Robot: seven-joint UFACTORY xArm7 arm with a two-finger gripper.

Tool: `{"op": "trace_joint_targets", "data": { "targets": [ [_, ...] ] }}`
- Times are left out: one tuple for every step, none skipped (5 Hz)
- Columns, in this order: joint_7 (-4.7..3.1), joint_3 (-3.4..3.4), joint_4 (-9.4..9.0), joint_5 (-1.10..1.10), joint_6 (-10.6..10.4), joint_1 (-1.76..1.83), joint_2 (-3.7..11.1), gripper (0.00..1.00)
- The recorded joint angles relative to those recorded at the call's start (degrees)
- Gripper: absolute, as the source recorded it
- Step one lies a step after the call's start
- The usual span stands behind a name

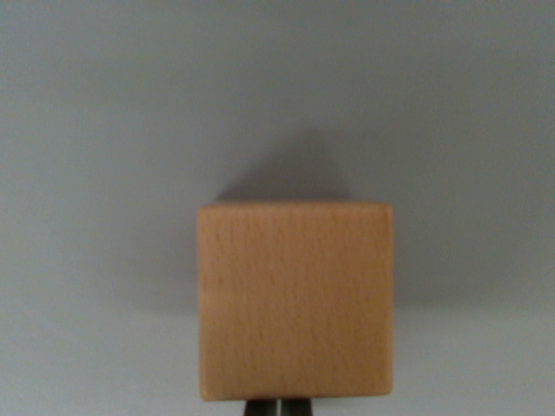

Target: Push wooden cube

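A light wooden cube [295, 299] fills the lower middle of the wrist view, resting on a plain grey surface [104, 173] and casting a shadow behind it. At the very bottom edge, just under the cube, the tips of my gripper [279, 407] show as two dark fingers [260, 407] pressed close together with only a thin line between them. They sit right against the cube's near face. Most of the gripper is out of frame.
Grey surface lies on every side of the cube, with nothing else in view.
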Motion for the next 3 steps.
{"op": "trace_joint_targets", "data": {
  "targets": [
    [0.00,0.00,0.00,0.00,0.0,0.00,0.00,1.00],
    [-0.05,-0.03,0.71,-0.02,0.2,-0.01,0.51,1.00],
    [-0.05,-0.03,0.71,-0.02,0.2,-0.01,0.51,1.00]
  ]
}}
